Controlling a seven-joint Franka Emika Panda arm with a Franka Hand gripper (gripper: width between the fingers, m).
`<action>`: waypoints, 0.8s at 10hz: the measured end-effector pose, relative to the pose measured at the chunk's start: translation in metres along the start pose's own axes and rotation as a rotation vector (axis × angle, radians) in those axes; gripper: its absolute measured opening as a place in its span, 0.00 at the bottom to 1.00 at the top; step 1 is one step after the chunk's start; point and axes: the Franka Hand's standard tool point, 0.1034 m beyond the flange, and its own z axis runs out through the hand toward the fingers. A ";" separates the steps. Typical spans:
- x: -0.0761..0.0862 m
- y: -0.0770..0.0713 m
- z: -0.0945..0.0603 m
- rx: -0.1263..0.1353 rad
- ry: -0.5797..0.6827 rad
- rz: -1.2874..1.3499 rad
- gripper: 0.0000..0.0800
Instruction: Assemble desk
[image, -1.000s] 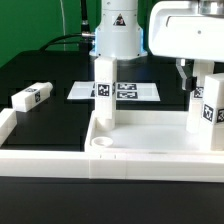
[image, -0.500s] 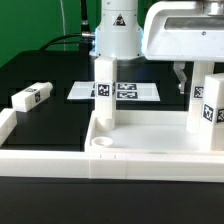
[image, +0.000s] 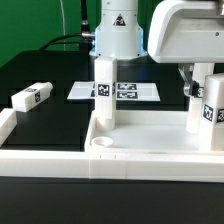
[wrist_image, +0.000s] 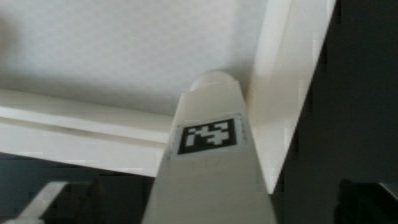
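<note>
At the near edge of the black table (image: 60, 70), a white rimmed tabletop (image: 150, 125), lying flat with its rim up and a round socket (image: 104, 144) open at the near corner toward the exterior view's left. Planted upright in it, three square white legs, each with a black-and-white tag: the left leg (image: 104, 95) at the far corner on the exterior view's left, the right leg (image: 207, 110) toward the exterior view's right, the third behind it. Straddling the upper end of the right leg, the gripper (image: 203, 80), spread apart, with one fingertip (wrist_image: 45, 203) standing clear of the leg's side in the wrist view. From the wrist, the right leg as a tapering post with its tag facing the lens, the tabletop's rim just beside it. Well apart on the exterior view's left, a loose leg (image: 32, 97) lying on its side on the table, behind a low white barrier wall (image: 40, 140). Behind the tabletop, flat on the table, the marker board (image: 135, 91), partly hidden by the left leg. Farther back, the arm's white base (image: 118, 35).
</note>
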 end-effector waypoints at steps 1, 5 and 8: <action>0.000 0.003 0.000 -0.004 -0.001 -0.079 0.81; 0.000 0.004 0.000 -0.004 -0.001 -0.094 0.36; 0.000 0.004 0.000 -0.004 -0.001 -0.067 0.36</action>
